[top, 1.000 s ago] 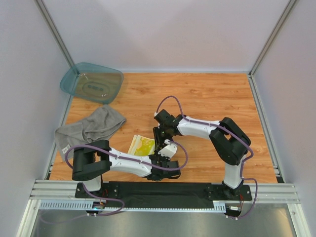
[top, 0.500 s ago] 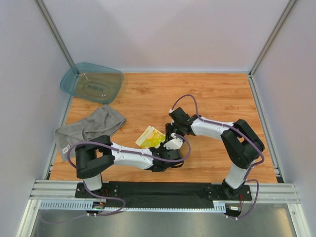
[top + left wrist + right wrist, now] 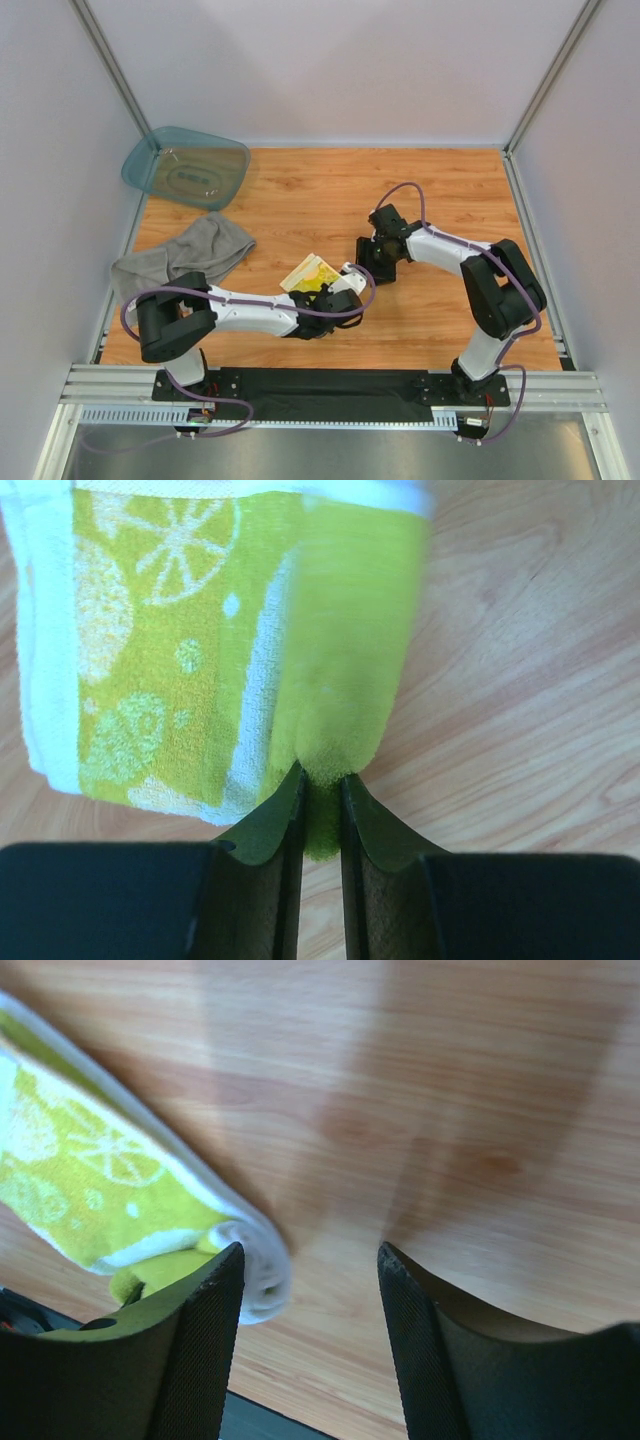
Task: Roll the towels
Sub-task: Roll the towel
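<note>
The small yellow-and-white patterned towel (image 3: 312, 274) lies near the middle of the table, partly rolled, its white coiled end (image 3: 255, 1270) showing in the right wrist view. My left gripper (image 3: 320, 780) is shut on a yellow fold of this towel (image 3: 180, 650) at its near edge. My right gripper (image 3: 312, 1260) is open with only bare wood between its fingers, just right of the towel's end; from above it (image 3: 372, 258) stands apart from the cloth. The large grey towel (image 3: 185, 255) lies crumpled at the left, untouched.
A translucent teal tub (image 3: 187, 167) sits at the back left corner, beyond the grey towel. Enclosure walls and metal posts border the wooden table (image 3: 450, 190). A black base rail (image 3: 330, 385) runs along the near edge.
My right gripper opened, let go of the yellow towel and drew back to the right. My left gripper closed tighter and shifted right and slightly away, carrying the towel's edge.
</note>
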`<state>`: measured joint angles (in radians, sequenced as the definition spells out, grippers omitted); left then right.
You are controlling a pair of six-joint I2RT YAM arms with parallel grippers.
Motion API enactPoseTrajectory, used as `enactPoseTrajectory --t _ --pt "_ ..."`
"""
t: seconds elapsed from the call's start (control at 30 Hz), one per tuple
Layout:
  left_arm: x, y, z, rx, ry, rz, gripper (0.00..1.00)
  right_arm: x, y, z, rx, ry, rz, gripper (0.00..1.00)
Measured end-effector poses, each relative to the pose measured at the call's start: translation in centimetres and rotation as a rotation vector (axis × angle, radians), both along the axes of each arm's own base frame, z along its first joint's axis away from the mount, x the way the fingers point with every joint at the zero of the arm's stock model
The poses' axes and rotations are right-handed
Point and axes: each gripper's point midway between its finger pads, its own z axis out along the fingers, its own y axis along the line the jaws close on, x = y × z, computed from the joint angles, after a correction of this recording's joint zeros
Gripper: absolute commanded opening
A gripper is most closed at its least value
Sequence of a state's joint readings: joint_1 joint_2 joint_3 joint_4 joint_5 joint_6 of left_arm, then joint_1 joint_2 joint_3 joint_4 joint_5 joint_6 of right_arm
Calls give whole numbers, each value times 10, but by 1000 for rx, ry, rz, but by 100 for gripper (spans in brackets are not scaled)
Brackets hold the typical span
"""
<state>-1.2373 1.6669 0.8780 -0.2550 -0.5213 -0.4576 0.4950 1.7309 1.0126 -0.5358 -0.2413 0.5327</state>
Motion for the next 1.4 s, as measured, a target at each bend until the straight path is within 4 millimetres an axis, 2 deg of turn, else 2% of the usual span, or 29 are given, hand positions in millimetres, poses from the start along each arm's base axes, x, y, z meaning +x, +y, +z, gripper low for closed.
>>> enactPoseTrajectory --t 0.17,0.3,0.43,0.6,0.87,1.0,1.17,1.4 --pt "-1 9 3 -105 123 6 22 13 -35 0 -46 -12 -66 64" --pt "1 14 6 -204 234 29 20 12 -56 1 -60 -11 -103 67" --pt "0 15 9 -294 322 45 19 6 -65 1 -66 -7 -111 68" --pt "-3 16 12 -420 457 77 15 -3 -65 2 -38 -2 -94 68" --pt "-2 26 23 -594 597 151 14 -25 -39 11 166 -6 -28 68" --pt "2 27 28 -698 646 175 12 -32 -22 22 303 -35 0 69" --pt "-2 31 26 -805 721 208 8 -37 1 36 446 -88 24 69" --pt "-3 33 19 -826 767 280 1 -38 37 48 548 -139 84 69"
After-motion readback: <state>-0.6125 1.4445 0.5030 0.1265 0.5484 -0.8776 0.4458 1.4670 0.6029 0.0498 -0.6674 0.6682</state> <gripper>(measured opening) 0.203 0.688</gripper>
